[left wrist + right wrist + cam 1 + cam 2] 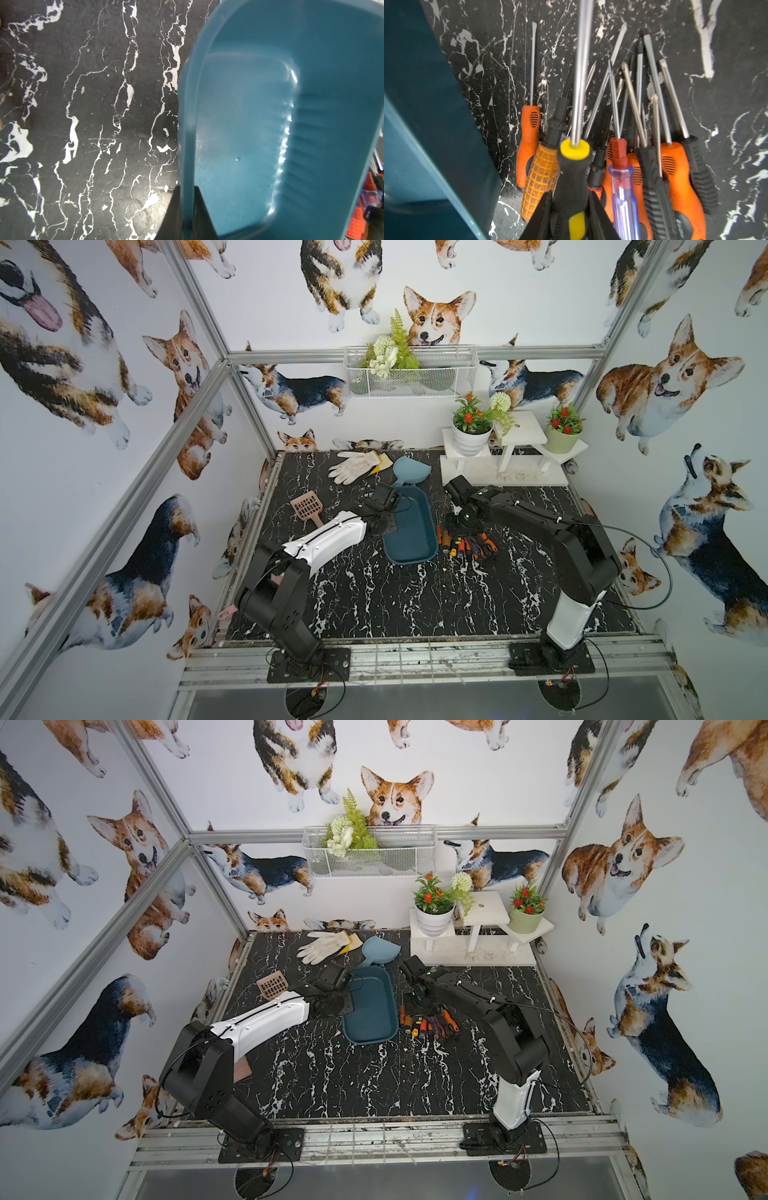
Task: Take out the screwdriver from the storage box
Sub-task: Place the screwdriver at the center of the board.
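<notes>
The left gripper [187,188] clamps the storage box [239,124] rim (presumably steadying it); the right gripper [570,195] grasps a screwdriver [573,172] over the right-hand pile [675,166].

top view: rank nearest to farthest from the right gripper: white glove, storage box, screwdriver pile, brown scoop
1. screwdriver pile, directly under it
2. storage box, beside the pile
3. white glove, back edge
4. brown slotted scoop, left arm's side

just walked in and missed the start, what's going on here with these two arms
The left gripper is clamped on the rim of the teal storage box, which sits on the table. The right gripper holds a black and yellow screwdriver by its handle, over the pile of screwdrivers lying beside the box. The part of the box that shows looks empty.
</notes>
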Controlling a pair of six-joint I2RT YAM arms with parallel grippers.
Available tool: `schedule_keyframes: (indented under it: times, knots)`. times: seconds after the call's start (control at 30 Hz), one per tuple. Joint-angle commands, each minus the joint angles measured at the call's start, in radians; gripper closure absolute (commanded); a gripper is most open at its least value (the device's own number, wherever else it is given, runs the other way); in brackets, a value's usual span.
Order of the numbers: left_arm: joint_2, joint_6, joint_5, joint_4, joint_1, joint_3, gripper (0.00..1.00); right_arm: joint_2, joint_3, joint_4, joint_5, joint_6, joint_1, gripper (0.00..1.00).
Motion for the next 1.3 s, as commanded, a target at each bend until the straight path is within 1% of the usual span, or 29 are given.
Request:
schedule_keyframes:
  times: [0.0,0.13,0.23,0.33,0.47,0.6,0.73,0.77,0.93,1.07,1.13,1.27]
  knots:
    - [-0.007,0.017,-0.005,-0.009,0.006,-0.003,1.0,0.016,0.012,-0.017,-0.02,0.017,-0.002,0.95]
    - [-0.003,0.021,-0.003,-0.013,0.01,-0.005,1.0,0.032,0.014,-0.02,-0.029,0.02,-0.002,0.87]
    - [-0.002,0.022,0.002,-0.015,0.014,-0.006,1.0,0.037,0.014,-0.019,-0.031,0.022,-0.003,0.76]
    - [0.002,0.026,0.005,-0.023,0.018,-0.005,1.0,0.039,0.01,-0.017,-0.031,0.022,-0.002,0.73]
    - [0.016,0.023,0.005,-0.03,0.025,-0.007,1.0,0.043,0.005,-0.013,-0.035,0.024,-0.003,0.72]
    - [0.014,0.002,0.002,-0.009,0.029,-0.028,1.0,0.041,0.0,-0.013,-0.03,0.026,-0.002,0.61]
    - [0.014,-0.013,0.007,0.012,0.03,-0.049,1.0,0.035,-0.008,-0.01,-0.034,0.025,-0.003,0.57]
    - [0.017,-0.014,0.008,0.012,0.031,-0.049,1.0,0.035,-0.01,-0.012,-0.034,0.024,-0.003,0.54]
    - [0.023,-0.006,0.008,0.004,0.034,-0.037,1.0,0.02,-0.032,0.018,-0.044,0.014,-0.002,0.49]
    - [0.056,-0.004,0.01,0.011,0.035,-0.033,1.0,0.0,-0.025,0.014,-0.037,-0.003,-0.003,0.44]
    - [0.067,-0.003,0.01,0.011,0.035,-0.03,1.0,-0.012,-0.021,0.005,-0.023,-0.014,-0.003,0.4]
    - [0.079,0.001,0.009,0.01,0.036,-0.025,1.0,-0.046,-0.026,0.024,-0.019,-0.033,-0.003,0.38]
